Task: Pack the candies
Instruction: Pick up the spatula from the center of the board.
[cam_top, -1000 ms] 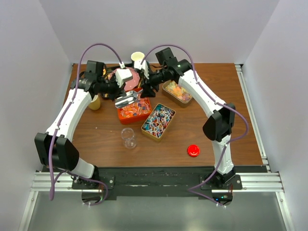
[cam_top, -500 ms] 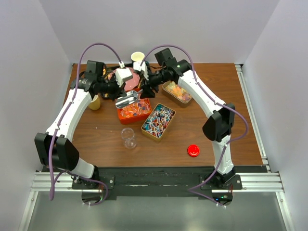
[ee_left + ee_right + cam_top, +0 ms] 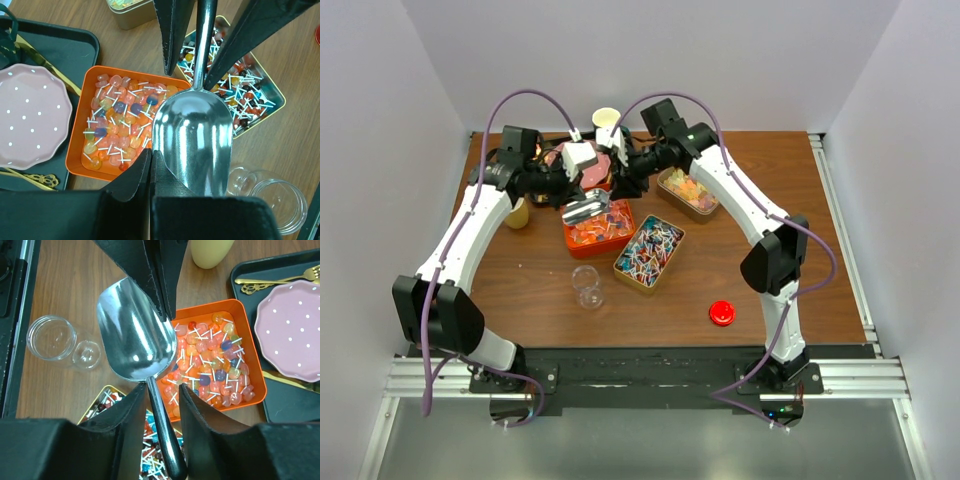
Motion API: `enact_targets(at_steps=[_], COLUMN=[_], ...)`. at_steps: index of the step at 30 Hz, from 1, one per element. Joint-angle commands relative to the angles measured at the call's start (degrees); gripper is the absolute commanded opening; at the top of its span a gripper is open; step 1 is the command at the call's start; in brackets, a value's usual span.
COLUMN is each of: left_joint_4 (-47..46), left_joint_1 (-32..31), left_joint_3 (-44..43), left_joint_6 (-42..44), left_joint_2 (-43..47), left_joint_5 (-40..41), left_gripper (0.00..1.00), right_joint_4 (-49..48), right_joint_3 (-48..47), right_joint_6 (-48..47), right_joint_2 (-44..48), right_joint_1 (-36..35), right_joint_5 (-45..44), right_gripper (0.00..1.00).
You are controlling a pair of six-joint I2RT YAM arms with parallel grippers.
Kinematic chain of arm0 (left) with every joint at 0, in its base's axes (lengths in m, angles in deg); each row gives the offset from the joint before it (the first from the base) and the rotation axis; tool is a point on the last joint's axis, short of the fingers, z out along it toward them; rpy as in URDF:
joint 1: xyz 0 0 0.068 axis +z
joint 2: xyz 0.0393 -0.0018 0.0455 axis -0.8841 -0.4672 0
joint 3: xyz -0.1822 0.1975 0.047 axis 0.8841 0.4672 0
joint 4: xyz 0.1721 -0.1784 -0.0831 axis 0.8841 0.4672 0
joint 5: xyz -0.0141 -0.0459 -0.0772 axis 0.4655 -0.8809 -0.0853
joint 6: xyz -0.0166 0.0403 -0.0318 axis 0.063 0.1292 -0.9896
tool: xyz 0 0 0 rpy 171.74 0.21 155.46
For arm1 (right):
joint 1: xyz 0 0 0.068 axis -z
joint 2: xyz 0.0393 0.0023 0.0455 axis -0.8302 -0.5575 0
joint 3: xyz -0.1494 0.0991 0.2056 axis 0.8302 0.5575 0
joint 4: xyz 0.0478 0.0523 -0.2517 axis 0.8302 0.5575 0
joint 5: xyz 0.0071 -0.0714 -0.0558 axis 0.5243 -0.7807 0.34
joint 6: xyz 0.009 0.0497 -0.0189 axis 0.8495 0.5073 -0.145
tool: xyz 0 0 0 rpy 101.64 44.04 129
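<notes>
Hanging in the air above the orange box (image 3: 76, 160), a shiny metal scoop (image 3: 192, 145) sits between the two arms, and its bowl shows only bare metal. The left gripper (image 3: 151, 152) has its two fingers pressed together on the rim of the bowl, so it is clamped on the scoop. The right gripper (image 3: 162, 388) comes from the opposite side. Its fingers stand apart, one on each side of the thin handle (image 3: 205, 45), and a gap is visible beside the handle, so they do not squeeze it.

The candies (image 3: 117, 125) lie in three containers on the brown table (image 3: 820, 200). The orange box, directly under the scoop, is full of pale orange, red and purple pieces on small white sticks. Just beside it, nearer to the arm bases, a gold tin (image 3: 272, 92) holds many red and blue pieces, also with white sticks. A second gold tin (image 3: 680, 205), under the right arm and farther back, holds yellow-orange gummy pieces.

A glass jar (image 3: 50, 337) stands upright near the first tin, apart from both boxes. A pink plate (image 3: 295, 330) with white dots sits on a black tray (image 3: 60, 45) next to the orange box. A red lid (image 3: 722, 313) lies alone at the near right part of the table, well apart from everything else.
</notes>
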Motion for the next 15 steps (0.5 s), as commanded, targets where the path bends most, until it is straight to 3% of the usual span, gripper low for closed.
enact_targets(at_steps=[1, 3, 5, 8, 9, 10, 12, 14, 15], left_joint_4=[-2.15, -2.50, -3.20, -5.30, -5.66, -6.19, -8.21, -10.14, -10.67], left_joint_1=[-0.18, -0.18, -0.18, -0.09, -0.09, -0.09, 0.00, 0.26, 0.26], left_joint_3=[-0.50, -0.50, -0.50, -0.32, -0.23, 0.38, 1.61, 4.85, 6.00], left_joint_6=[-1.14, -1.49, -2.63, -4.82, -5.44, -6.06, -8.08, -7.74, -7.47], left_joint_2=[-0.29, -0.20, -0.47, -0.73, -0.82, -0.82, -0.12, 0.67, 1.72], left_joint_5=[-1.00, -0.74, -0.21, 1.02, 2.32, 3.29, 7.06, 8.83, 10.15], left_gripper=[0.00, 0.00, 0.00, 0.04, 0.10, 0.24, 0.38, 0.60, 0.65], right_joint_4=[0.72, 1.42, 2.91, 4.23, 4.67, 5.81, 7.30, 9.85, 10.64], right_joint_3=[-2.51, -3.13, -4.09, -3.57, -3.31, -3.05, -2.25, -1.29, -0.85], right_joint_6=[-1.48, -2.00, -2.53, -4.28, -6.03, -7.09, -9.89, -11.58, -12.37], right_joint_2=[2.23, 1.88, 1.26, 1.78, 1.96, 2.23, 2.84, 3.45, 4.15], right_joint_1=[-0.44, -0.35, -0.44, -0.44, -0.35, -0.26, 0.17, 1.58, 2.19], right_joint_5=[1.59, 1.59, 1.50, 0.80, 0.01, -0.52, -1.75, -3.07, -3.51], right_gripper=[0.34, 0.23, 0.00, 0.00, 0.00, 0.00, 0.00, 0.00, 0.00])
